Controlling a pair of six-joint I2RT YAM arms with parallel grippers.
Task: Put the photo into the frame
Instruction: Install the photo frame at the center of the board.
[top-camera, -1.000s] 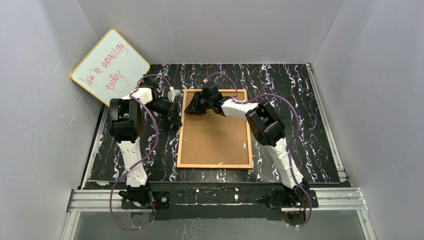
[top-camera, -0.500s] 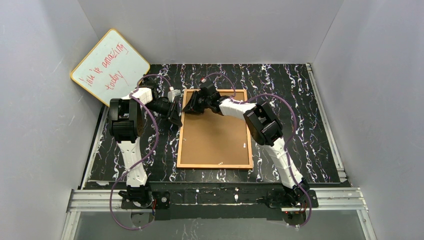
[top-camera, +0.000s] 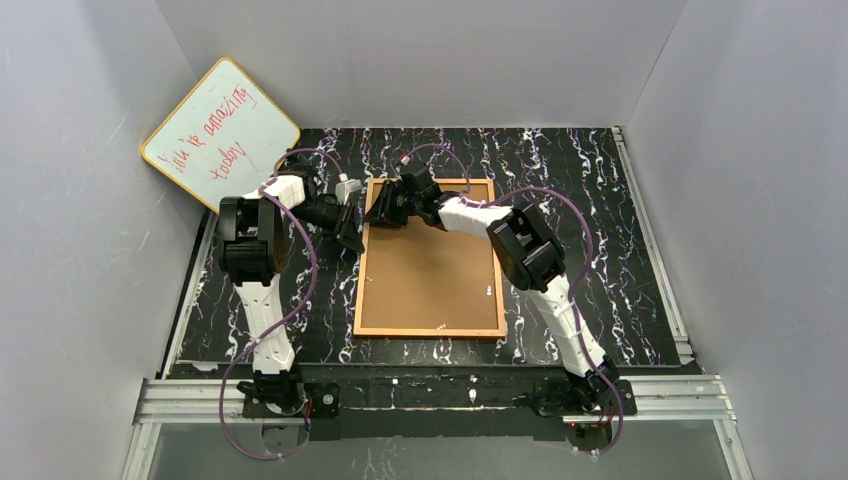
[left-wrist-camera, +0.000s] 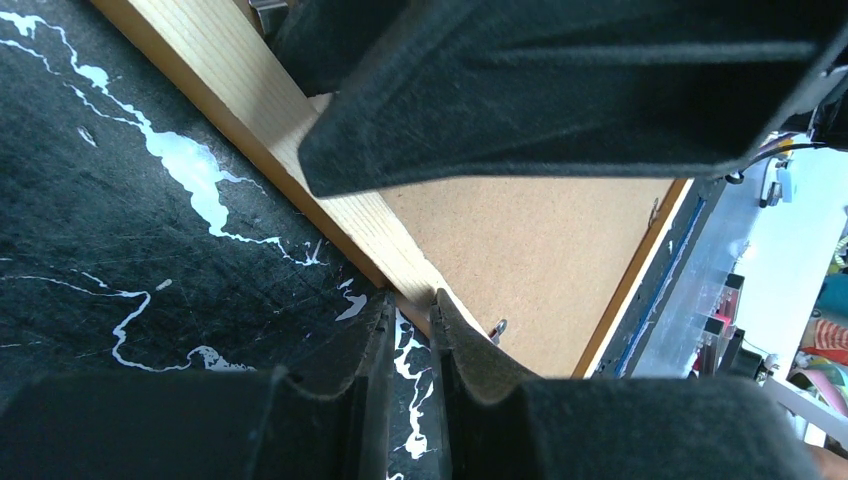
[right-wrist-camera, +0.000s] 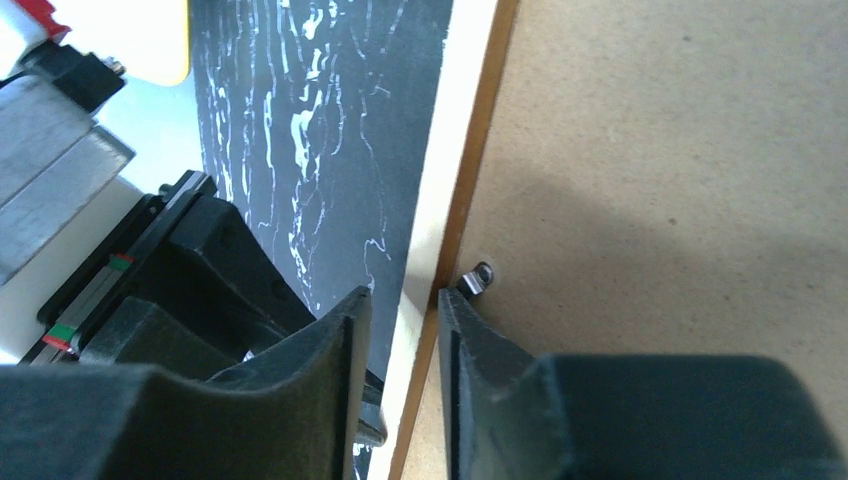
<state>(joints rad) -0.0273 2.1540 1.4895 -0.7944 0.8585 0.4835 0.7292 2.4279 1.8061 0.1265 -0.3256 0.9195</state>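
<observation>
A large, thin-edged orange-brown wooden picture frame (top-camera: 430, 270) lies face down, its plain brown fibreboard back upward, in the middle of the black, white-veined surface (top-camera: 600, 200). The left gripper (left-wrist-camera: 412, 305) sits at the frame's left edge near its far-left corner, its fingers a thin slit apart with the frame's rim between them. The right gripper (right-wrist-camera: 403, 300) is over that same corner, jaws apart, straddling the pale wooden rim beside a small metal tab (right-wrist-camera: 480, 275).

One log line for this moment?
frame: back up | photo: not visible | left hand: narrow gap, at frame's left edge | right hand: open over same edge, by clip
</observation>
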